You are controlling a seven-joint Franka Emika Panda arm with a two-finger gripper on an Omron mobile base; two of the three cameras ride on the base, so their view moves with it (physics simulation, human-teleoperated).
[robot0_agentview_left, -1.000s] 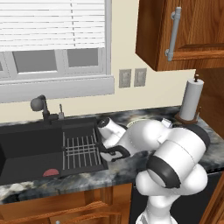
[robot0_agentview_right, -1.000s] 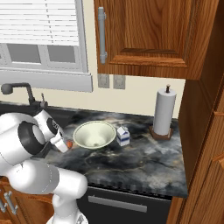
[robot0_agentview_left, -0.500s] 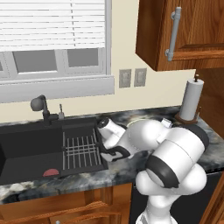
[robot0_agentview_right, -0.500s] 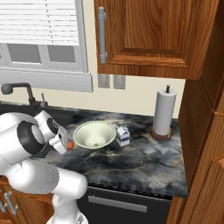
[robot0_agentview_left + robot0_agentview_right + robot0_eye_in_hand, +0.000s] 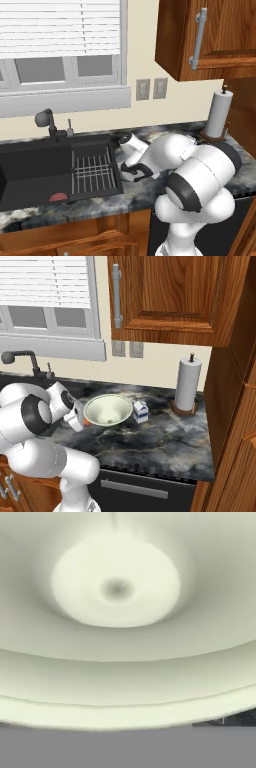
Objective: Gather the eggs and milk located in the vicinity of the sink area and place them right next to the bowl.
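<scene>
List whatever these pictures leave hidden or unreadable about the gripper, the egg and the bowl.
- Gripper: in the right base view the wrist covers its fingers, so open or shut is unclear.
- Egg: just an orange sliver shows past the gripper; whether it is held or resting cannot be told.
- Bowl: the hand view's edges cut off its rim; in the left base view the arm hides it.
- Milk carton: print too small to read.

No text, label, brand or number could be read anywhere. The milk (image 5: 141, 410) showed a bluish patch on its side, too small to make out any lettering.
</scene>
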